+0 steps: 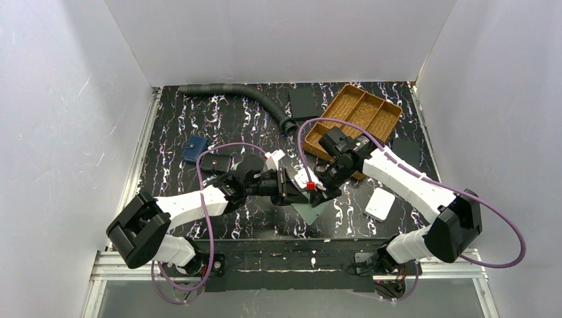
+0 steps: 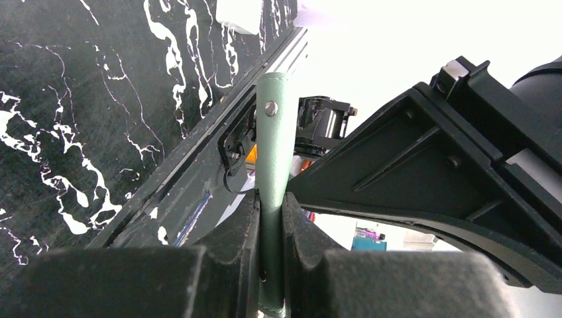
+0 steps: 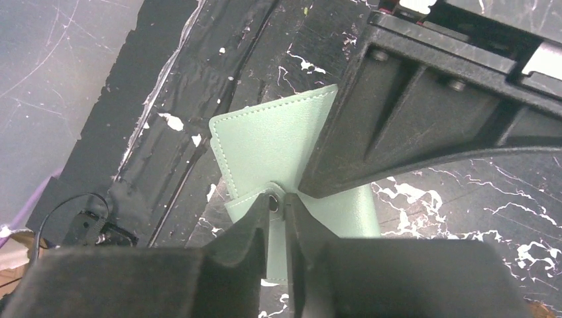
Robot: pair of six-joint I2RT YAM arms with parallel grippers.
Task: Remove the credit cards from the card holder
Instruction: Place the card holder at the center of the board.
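Left tool (image 2: 270, 222) clamps the card holder (image 3: 268, 142) edgewise; right tool (image 3: 278, 215) pinches what seems its snap tab (image 3: 273, 197).

No readable text, labels or numbers (any view).

Marbled table (image 1: 252, 129): hose (image 1: 219, 87), brown tray (image 1: 361, 109), navy pouch (image 1: 195, 150), white box (image 1: 380, 203), slab (image 1: 303, 103).

Card holder (image 3: 278, 142) matt stitched leather-look; table (image 2: 79, 86) smooth, marbled.
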